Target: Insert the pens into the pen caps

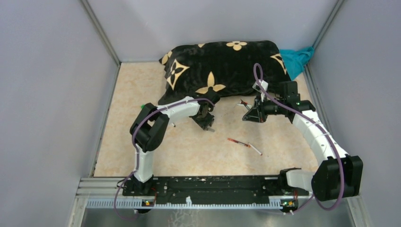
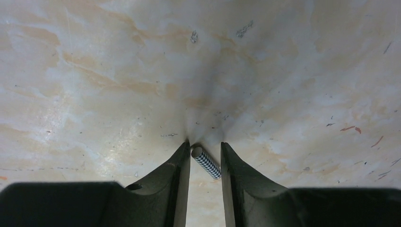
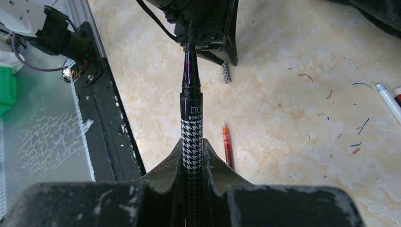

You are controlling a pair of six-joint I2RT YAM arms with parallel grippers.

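**Stock on the table: 1 pen gripped, 1 cap straddled, several pens loose**

Top view.
- A black flowered cushion (image 1: 222, 66) lies at the back of the table (image 1: 132, 142).
- Your left gripper (image 1: 206, 121) hangs just in front of the middle of the cushion's near edge.
- Your right gripper (image 1: 250, 115) is just in front of the cushion's right half and faces the left one.
- 2 loose pens lie farther out from the cushion, toward the arm bases. They are a red pen (image 1: 238, 142) and a white pen (image 1: 255, 149), nearly end to end.

Left wrist view.
- The jaws are partly parted and clamp nothing.
- 1 houndstooth cap (image 2: 206, 162) lies slantwise on the table between the fingers. You cannot tell whether either finger touches it.

Right wrist view.
- The jaws are closed tight on 1 houndstooth pen (image 3: 192, 142), its tip aimed at the left gripper.
- The cap lies on the table at that gripper's fingertips.
- Only a corner of the cushion shows, at the top right.
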